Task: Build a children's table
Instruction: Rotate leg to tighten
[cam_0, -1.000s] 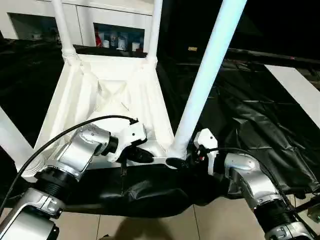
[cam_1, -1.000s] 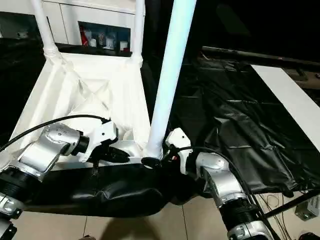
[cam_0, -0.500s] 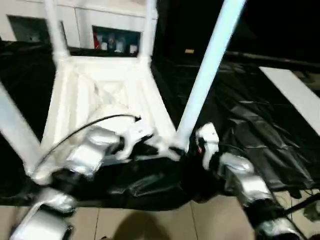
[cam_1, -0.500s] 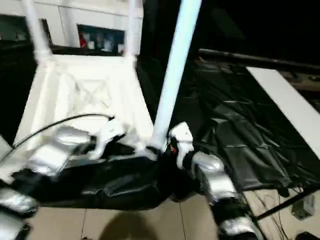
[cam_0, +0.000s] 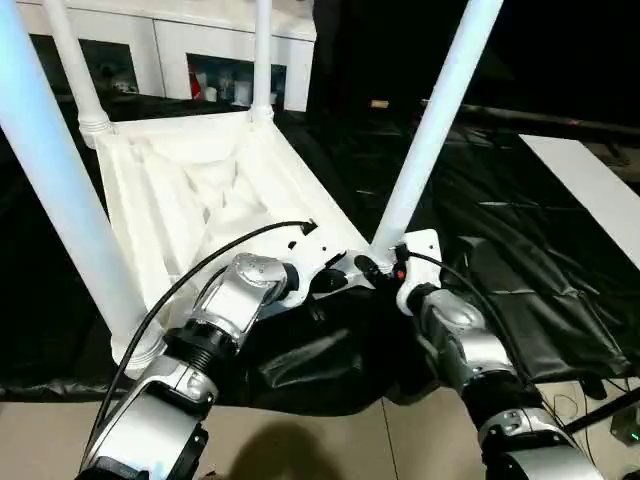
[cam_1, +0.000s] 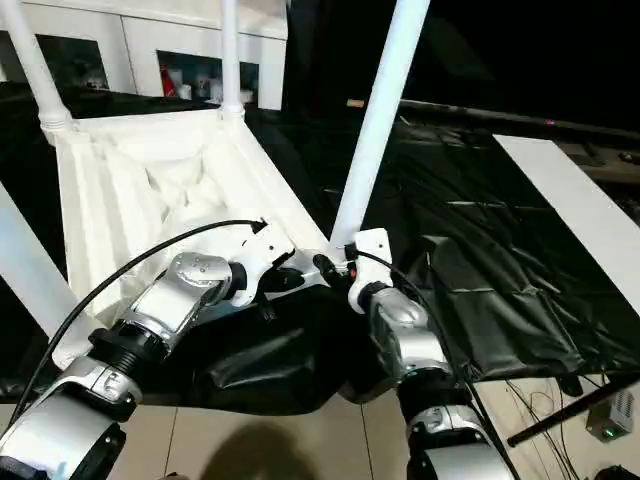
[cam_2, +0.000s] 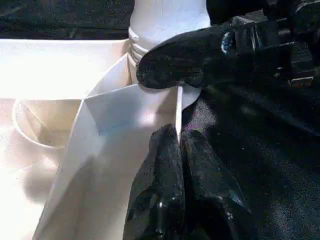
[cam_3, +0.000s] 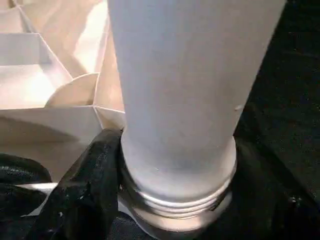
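Fingers (cam_2: 172, 165) of the left gripper (cam_0: 322, 283) pinch the thin near rim of the children's table (cam_0: 190, 185), clamped tight on the plastic edge. Just beside it, the right gripper (cam_0: 372, 268) wraps the base of the near-right leg (cam_0: 430, 120), one finger (cam_3: 85, 195) against the threaded collar. The upturned table rests on the black-sheeted work table (cam_0: 520, 250), legs pointing up, with a white cabinet (cam_0: 190, 45) behind.

White children's table (cam_0: 200, 190) upside down on black sheet, four legs pointing up.
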